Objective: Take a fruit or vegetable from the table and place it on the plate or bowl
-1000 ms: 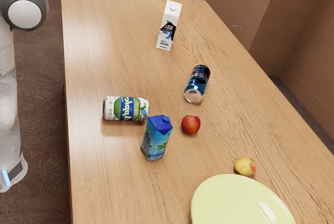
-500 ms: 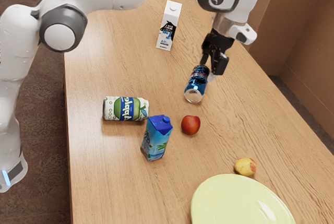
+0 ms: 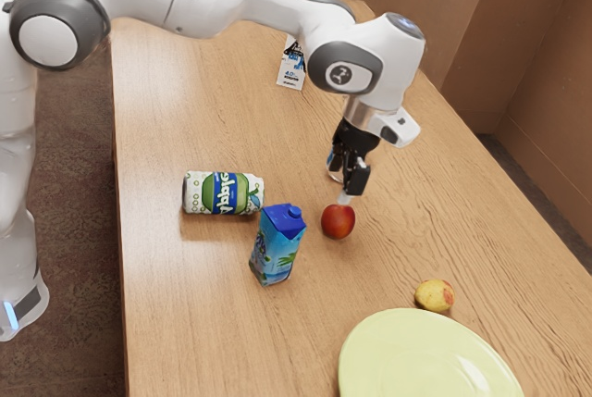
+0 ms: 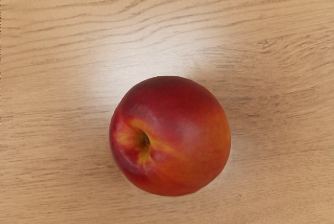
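A red-orange peach [image 3: 338, 221] lies on the wooden table near its middle, and in the wrist view the peach [image 4: 169, 135] sits directly under my hand with its stem dimple to one side. My gripper [image 3: 347, 192] hangs just above the peach, pointing down, open and holding nothing. A smaller yellow-red fruit [image 3: 435, 295] rests toward the exterior view's lower right. Just below it lies the pale green plate [image 3: 425, 360] at the table's near edge.
A blue juice carton [image 3: 276, 244] stands close to the peach on the exterior view's left. A green-and-white can [image 3: 222, 192] lies on its side beyond it. A blue can [image 3: 331, 171] lies partly behind my gripper. A white milk carton [image 3: 290, 75] stands farther back.
My arm has swung in from the far end of the table, passed over the blue can and come down to just above the peach. No object has moved.
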